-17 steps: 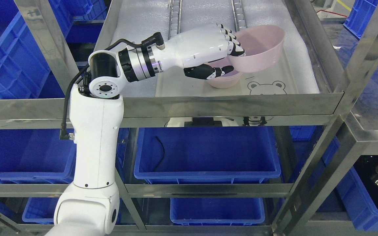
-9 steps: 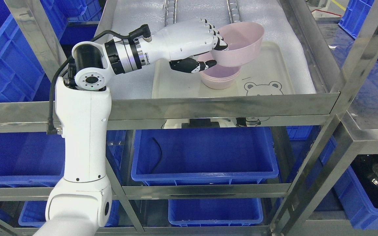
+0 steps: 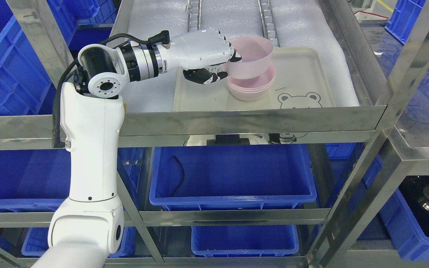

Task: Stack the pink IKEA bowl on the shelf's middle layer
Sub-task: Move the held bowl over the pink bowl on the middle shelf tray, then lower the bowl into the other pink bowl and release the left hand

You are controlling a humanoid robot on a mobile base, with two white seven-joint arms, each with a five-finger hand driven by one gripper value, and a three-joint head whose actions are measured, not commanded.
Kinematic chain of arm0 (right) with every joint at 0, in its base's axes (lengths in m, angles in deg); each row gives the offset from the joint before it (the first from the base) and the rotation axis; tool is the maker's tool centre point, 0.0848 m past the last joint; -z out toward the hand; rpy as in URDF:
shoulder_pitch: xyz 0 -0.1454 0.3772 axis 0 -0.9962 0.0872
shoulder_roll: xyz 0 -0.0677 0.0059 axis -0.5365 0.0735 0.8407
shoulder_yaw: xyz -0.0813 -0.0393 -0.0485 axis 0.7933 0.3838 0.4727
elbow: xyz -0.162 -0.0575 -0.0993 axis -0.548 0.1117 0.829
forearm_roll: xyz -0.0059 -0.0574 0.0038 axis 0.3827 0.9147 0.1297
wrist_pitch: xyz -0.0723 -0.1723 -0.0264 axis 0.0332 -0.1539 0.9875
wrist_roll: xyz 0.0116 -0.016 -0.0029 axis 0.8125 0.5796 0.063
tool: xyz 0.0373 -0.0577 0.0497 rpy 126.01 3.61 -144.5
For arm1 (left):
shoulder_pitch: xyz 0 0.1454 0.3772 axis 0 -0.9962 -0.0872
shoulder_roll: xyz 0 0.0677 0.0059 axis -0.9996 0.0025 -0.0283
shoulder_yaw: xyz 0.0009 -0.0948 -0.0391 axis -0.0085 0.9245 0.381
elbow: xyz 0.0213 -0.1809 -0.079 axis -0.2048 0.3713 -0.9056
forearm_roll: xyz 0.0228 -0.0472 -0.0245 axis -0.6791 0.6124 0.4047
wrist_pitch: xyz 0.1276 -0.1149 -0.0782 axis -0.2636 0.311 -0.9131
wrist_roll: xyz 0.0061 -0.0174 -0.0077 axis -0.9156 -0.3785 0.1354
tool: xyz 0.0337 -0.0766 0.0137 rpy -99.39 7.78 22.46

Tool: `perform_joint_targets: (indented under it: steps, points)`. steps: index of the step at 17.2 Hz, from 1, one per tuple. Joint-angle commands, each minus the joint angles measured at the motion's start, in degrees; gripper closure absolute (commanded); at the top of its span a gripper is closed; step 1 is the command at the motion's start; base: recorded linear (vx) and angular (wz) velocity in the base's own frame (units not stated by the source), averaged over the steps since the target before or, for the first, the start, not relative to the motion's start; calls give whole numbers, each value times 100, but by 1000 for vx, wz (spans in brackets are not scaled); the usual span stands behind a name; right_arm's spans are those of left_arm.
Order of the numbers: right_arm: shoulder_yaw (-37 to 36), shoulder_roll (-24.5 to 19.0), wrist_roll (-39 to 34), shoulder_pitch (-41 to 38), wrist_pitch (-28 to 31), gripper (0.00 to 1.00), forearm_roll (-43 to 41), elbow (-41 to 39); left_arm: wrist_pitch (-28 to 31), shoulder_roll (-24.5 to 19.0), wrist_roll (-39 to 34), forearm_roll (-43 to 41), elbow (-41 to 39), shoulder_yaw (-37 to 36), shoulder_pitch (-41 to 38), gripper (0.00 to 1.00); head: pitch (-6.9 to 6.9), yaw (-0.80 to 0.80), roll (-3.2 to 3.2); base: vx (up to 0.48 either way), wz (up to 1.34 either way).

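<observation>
The left hand [image 3: 209,56] grips the near-left rim of the pink bowl [image 3: 251,59]: the fingers [image 3: 233,52] hook over the rim into the bowl's interior, and the dark-tipped thumb [image 3: 205,77] presses against the outer wall below. The white forearm enters from the lower left of the head view, rises past the front rail of the shelf and bends at the elbow to reach rightward over the shelf surface.

The held bowl is upright, or very nearly so, and is held just above the stack of pink bowls [image 3: 251,89] directly beneath it. The stack's upper rim shows below and slightly to the right of the held bowl.

The stack stands on a cream tray [image 3: 304,74], towards its left half. A bear face [image 3: 299,101] is printed on the tray near its front edge, to the right of the stack.

The tray lies on the white foam lining of the metal shelf [image 3: 255,117], against the front rail. Two slotted tracks run away from the camera behind the tray.

Below this level, a blue bin [image 3: 233,175] occupies the next layer, with further blue bins to the left, right and beneath.
</observation>
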Motion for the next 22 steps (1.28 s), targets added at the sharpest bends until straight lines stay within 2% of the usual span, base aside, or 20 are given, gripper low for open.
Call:
perform_joint_targets:
  steps: [1, 4, 14, 18, 22]
  points:
    - [0, 100, 2, -27, -4, 0, 0, -100, 0, 186, -435, -872, 1082, -490, 309, 94, 0, 0, 0, 0, 0]
    - [0, 100, 2, -27, -4, 0, 0, -100, 0, 186, -672, -899, 1135, -569, 389, 94, 0, 0, 0, 0, 0]
    - [0, 100, 2, -18, -4, 0, 0, -100, 0, 186, -682, -1171, 1127, -613, 354, 93, 0, 0, 0, 0, 0]
    - [0, 100, 2, -27, -4, 0, 0, -100, 0, 186, -682, -1171, 1126, -613, 354, 80, 0, 0, 0, 0, 0]
    - [0, 100, 2, -27, -4, 0, 0, -100, 0, 186, -682, -1128, 1118, -561, 372, 79, 0, 0, 0, 0, 0]
